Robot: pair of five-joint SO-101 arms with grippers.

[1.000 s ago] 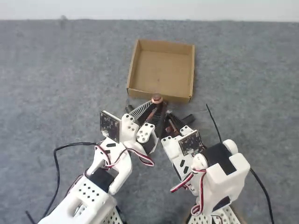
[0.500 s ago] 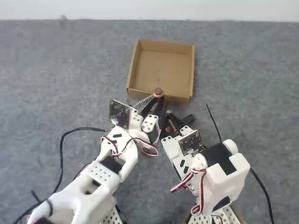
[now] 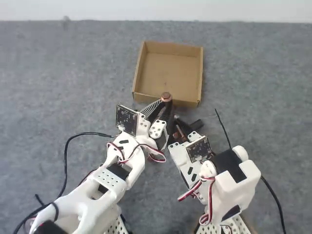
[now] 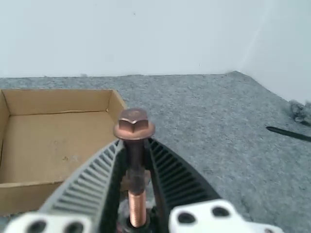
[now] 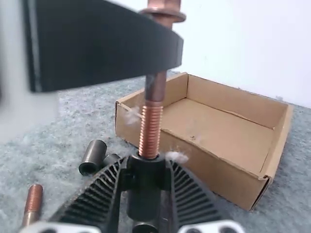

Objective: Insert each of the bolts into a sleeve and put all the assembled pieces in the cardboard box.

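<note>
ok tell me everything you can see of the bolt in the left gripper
The bolt looks like copper-coloured metal, with a flanged hex head, a smooth darker shank and a threaded lower half. It stands upright, clamped between the ribbed black fingers of the left gripper, head above them. Its threaded tip meets the top of a dark sleeve held in the right gripper, just in front of the cardboard box.

The left arm's jaws grip a copper bolt [image 3: 165, 96], head up, at the near wall of the cardboard box [image 3: 138, 68]. The right arm's jaws sit just beside them.
</note>
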